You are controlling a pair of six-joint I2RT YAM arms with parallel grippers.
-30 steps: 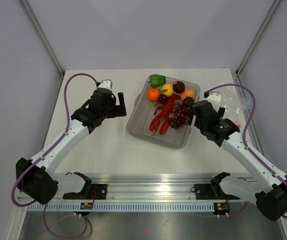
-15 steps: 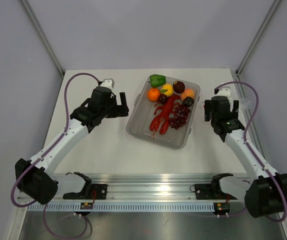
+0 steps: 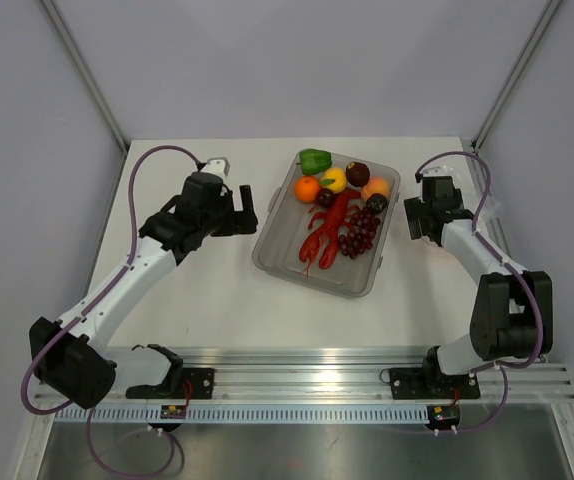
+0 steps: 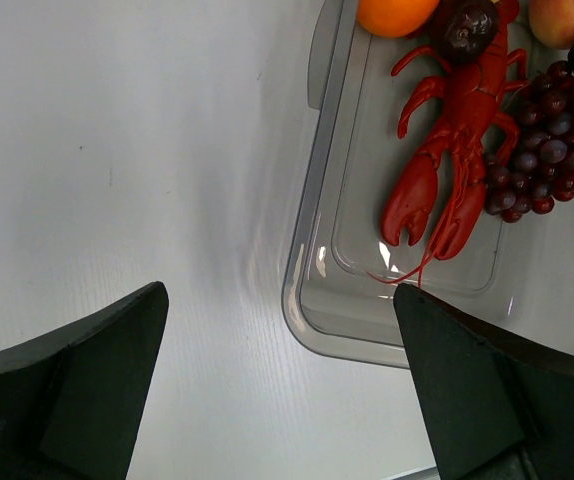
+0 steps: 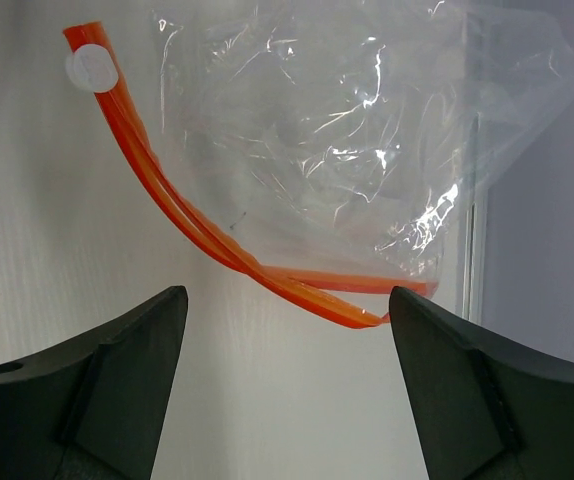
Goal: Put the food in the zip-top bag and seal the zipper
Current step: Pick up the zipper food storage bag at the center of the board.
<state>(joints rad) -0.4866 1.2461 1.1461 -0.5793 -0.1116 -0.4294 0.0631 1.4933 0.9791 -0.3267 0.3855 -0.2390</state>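
The food lies in a clear-grey tray (image 3: pixel 269 238): green pepper (image 3: pixel 314 160), orange (image 3: pixel 307 188), yellow fruit (image 3: pixel 335 179), plum (image 3: pixel 358 173), peach (image 3: pixel 375 188), red lobster (image 3: pixel 329 232) and purple grapes (image 3: pixel 359 232). The lobster (image 4: pixel 452 150) and grapes (image 4: pixel 547 135) also show in the left wrist view. My left gripper (image 3: pixel 245 210) (image 4: pixel 279 290) is open and empty, just left of the tray. The zip-top bag (image 5: pixel 347 150) lies flat by the right table edge, faint in the top view (image 3: pixel 485 205). Its red-orange zipper (image 5: pixel 197 235) curves just ahead of my open, empty right gripper (image 5: pixel 287 295) (image 3: pixel 429 218).
The tray's near-left corner (image 4: pixel 302 320) lies below my left fingers. The table's right edge and the wall (image 5: pixel 527 250) run close behind the bag. A white round tab (image 5: pixel 91 70) sits at the zipper's far end. The metal rail (image 3: pixel 307 385) runs along the near edge.
My right gripper has swung away from the tray's right edge, to the right and farther back, over the bag. My left arm has barely moved.
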